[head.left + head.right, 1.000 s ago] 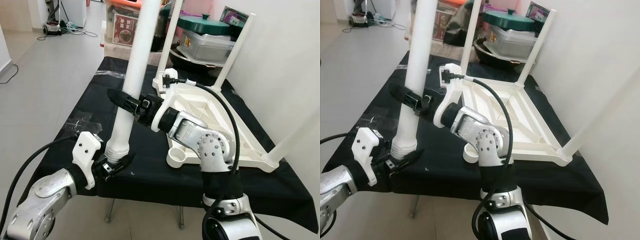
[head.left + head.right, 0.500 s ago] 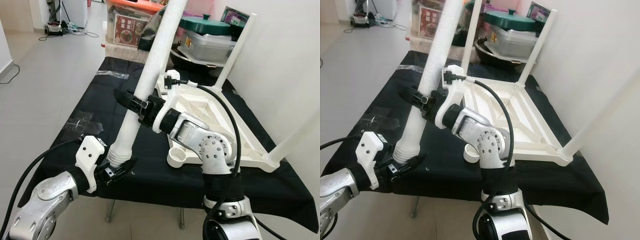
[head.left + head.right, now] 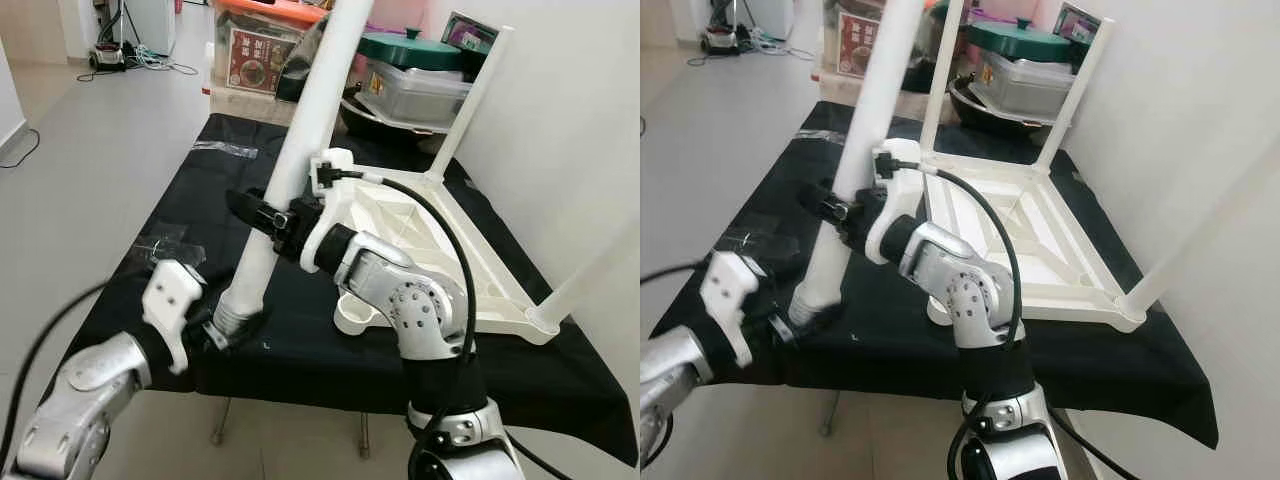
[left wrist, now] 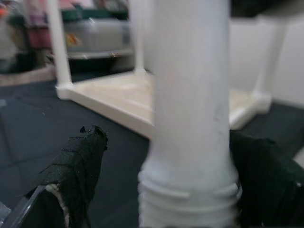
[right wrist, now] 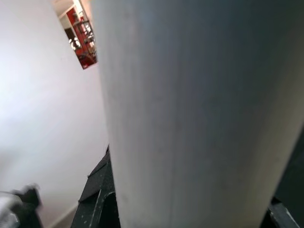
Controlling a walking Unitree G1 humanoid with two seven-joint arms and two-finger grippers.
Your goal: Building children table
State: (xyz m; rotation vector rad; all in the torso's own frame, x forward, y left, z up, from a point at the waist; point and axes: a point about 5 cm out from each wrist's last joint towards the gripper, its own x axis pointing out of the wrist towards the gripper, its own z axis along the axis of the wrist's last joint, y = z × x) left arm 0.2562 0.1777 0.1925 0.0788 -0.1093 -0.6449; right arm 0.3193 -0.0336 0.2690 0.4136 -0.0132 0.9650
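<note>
An upturned tabletop [image 3: 430, 235] lies on the surface [image 3: 160, 245], toward its right. Left of it a loose table leg [image 3: 290, 165] leans, the left claw [image 3: 232, 325] at its foot, the right claw [image 3: 262, 212] higher. Storage containers [image 3: 415, 80] sit behind.

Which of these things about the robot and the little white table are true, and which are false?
1. The white tabletop lies upside down on the black cloth. True.
2. All four legs are already fixed on. False: three stand up from it; the loose leg is in the right gripper.
3. The right gripper clamps the leg partway up. True.
4. The left gripper holds the leg's top end. False: it is open around the threaded bottom end.
5. The loose leg lies flat. False: it leans, tilted.
</note>
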